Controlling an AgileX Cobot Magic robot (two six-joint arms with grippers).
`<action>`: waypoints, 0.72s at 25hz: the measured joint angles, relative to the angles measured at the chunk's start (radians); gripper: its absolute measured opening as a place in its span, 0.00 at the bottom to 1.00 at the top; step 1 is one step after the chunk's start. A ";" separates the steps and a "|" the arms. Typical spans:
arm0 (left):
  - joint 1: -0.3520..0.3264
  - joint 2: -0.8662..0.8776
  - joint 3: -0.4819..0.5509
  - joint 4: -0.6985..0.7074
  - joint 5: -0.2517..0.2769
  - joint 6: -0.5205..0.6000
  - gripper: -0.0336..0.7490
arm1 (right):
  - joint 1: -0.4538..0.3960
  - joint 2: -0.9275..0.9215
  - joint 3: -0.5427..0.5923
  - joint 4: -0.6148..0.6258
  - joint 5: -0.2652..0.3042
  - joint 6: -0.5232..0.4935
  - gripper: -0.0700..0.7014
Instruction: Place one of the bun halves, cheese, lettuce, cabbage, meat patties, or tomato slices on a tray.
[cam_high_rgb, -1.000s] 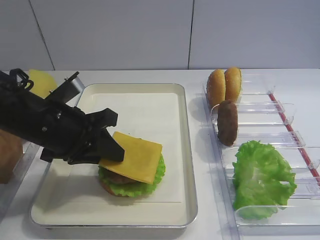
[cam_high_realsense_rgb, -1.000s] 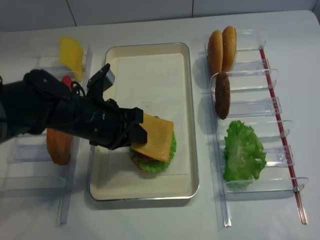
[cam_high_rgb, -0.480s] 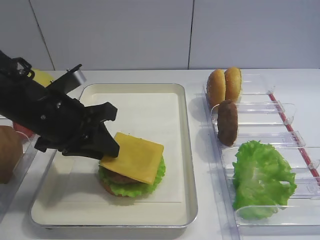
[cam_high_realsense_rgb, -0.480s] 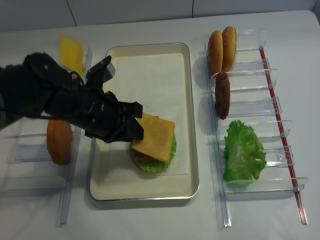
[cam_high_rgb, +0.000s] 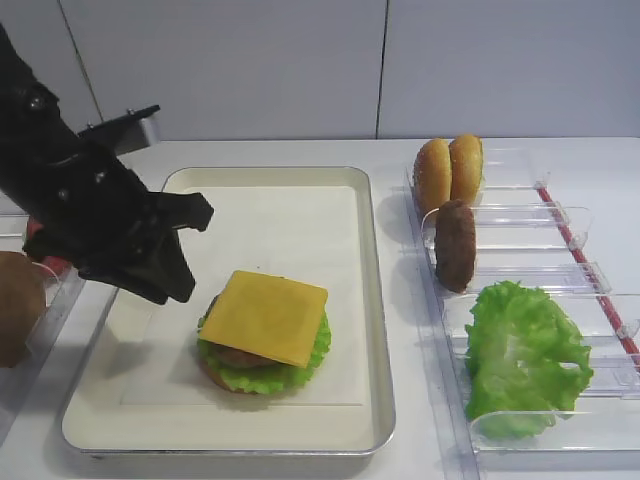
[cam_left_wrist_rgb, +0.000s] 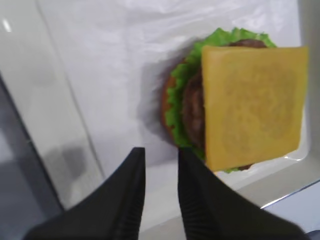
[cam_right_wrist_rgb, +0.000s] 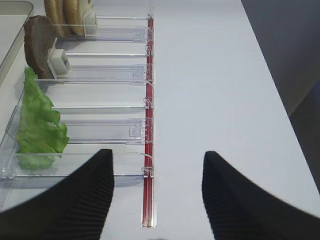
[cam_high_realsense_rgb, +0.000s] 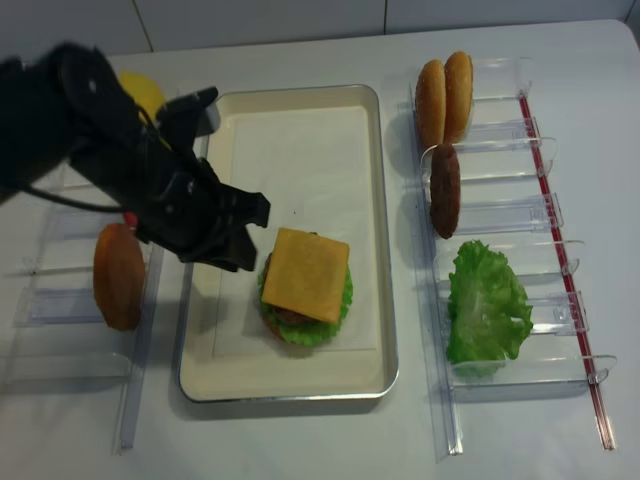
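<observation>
- No legible writing or brand marks in any view.
- Cheese (cam_high_rgb: 266, 316) lies flat atop the lettuce (cam_high_rgb: 262, 366) and patty stack on the tray (cam_high_rgb: 375, 300).
- Left gripper (cam_left_wrist_rgb: 159, 195): empty, jaws narrowly parted, clear of the cheese.
- Right gripper (cam_right_wrist_rgb: 157, 192): released, jaws apart over the racks (cam_right_wrist_rgb: 100, 75); seen only in the right wrist view.
- The realsense and exterior high views show the left-side bun (cam_high_realsense_rgb: 119, 276).

No readable text, label, brand, number or sign in any view. Nothing printed on the shallow silver metal tray (cam_high_rgb: 375, 300) or its cream paper liner, nothing on the clear plastic holder racks (cam_high_rgb: 520, 215), nothing on the white desk (cam_right_wrist_rgb: 210, 75).
</observation>
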 joint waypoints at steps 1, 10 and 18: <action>0.000 0.000 -0.026 0.048 0.034 -0.027 0.26 | 0.000 0.000 0.000 0.000 0.000 0.000 0.65; 0.000 0.000 -0.213 0.439 0.201 -0.219 0.26 | 0.000 0.000 0.000 0.000 0.000 0.000 0.65; 0.000 -0.084 -0.218 0.525 0.212 -0.270 0.27 | 0.000 0.000 0.000 0.000 0.000 0.000 0.65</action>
